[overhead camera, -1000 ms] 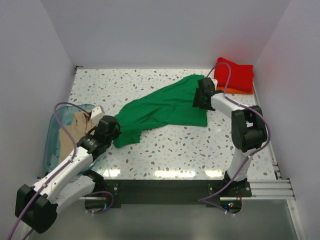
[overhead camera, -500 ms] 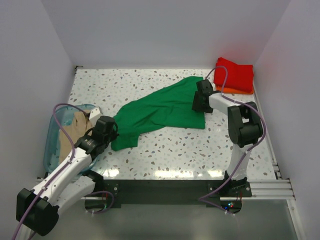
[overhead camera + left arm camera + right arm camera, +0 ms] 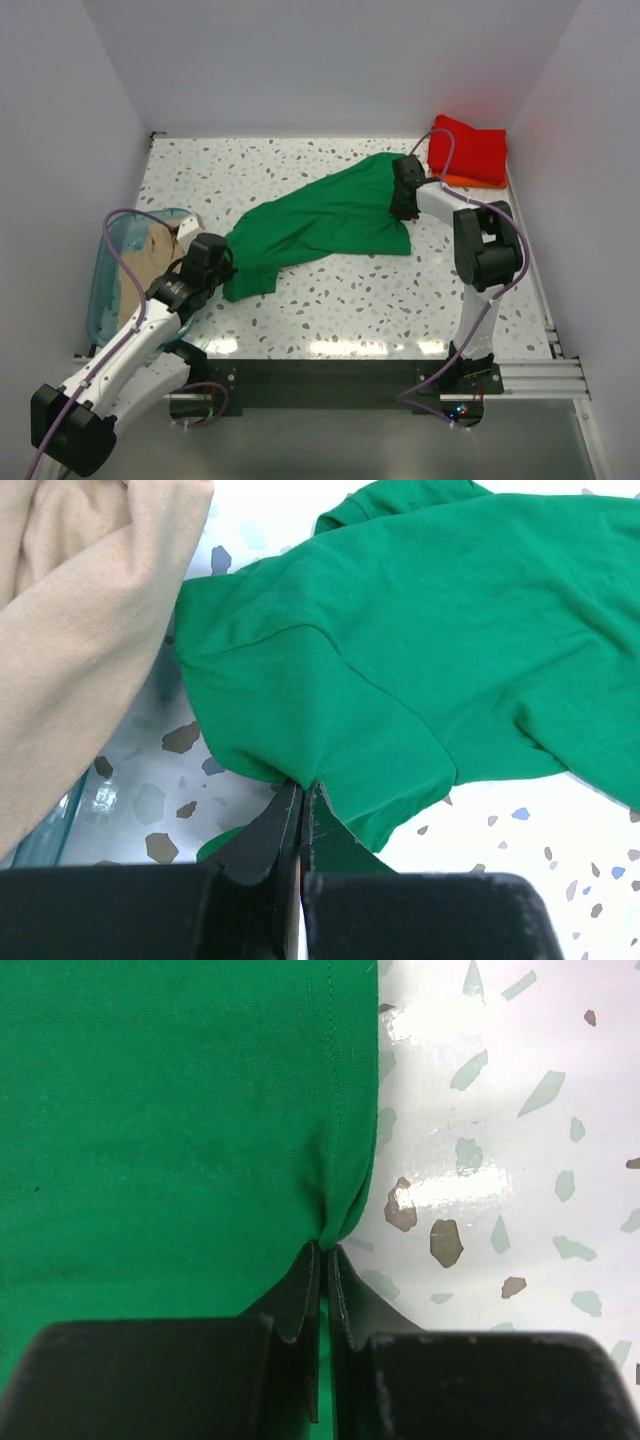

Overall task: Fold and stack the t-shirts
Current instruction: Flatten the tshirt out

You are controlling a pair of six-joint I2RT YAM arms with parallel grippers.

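Green t-shirt (image 3: 320,225): lies slantwise across the middle of the table (image 3: 350,290), from the near left up to the far right. It is rumpled and not yet folded.
Left gripper (image 3: 302,790): pressed together on a tuck of the green cloth at its near-left end, by what looks like a sleeve, close to the bin (image 3: 100,295).
Right gripper (image 3: 324,1252): jaws pressed together on the stitched edge at the far-right end. The cloth puckers into the pinch, with bare table just beside it.
Red t-shirt (image 3: 470,148): folded in the far right corner, on top of the orange t-shirt (image 3: 470,181), of which only a strip shows.
Beige t-shirt (image 3: 150,260): crumpled in the bin at the left, waiting its turn.
How it handles: I'd judge the green cloth light, thin and limp. It will sag and drape between the two holds and hold no shape of its own. It is not fragile, though it creases easily.
Where to hold: the hem and seams look best to me, since the doubled cloth gives narrow jaws more to bite. Two holds well apart would let it spread flat.
What could go wrong: a shallow pinch on so thin an edge may slip once the shirt is pulled taut. The near-left end is close enough to the bin to drag against it.
Progress: roughly half, I'd say, with two shirts stacked and two to go.
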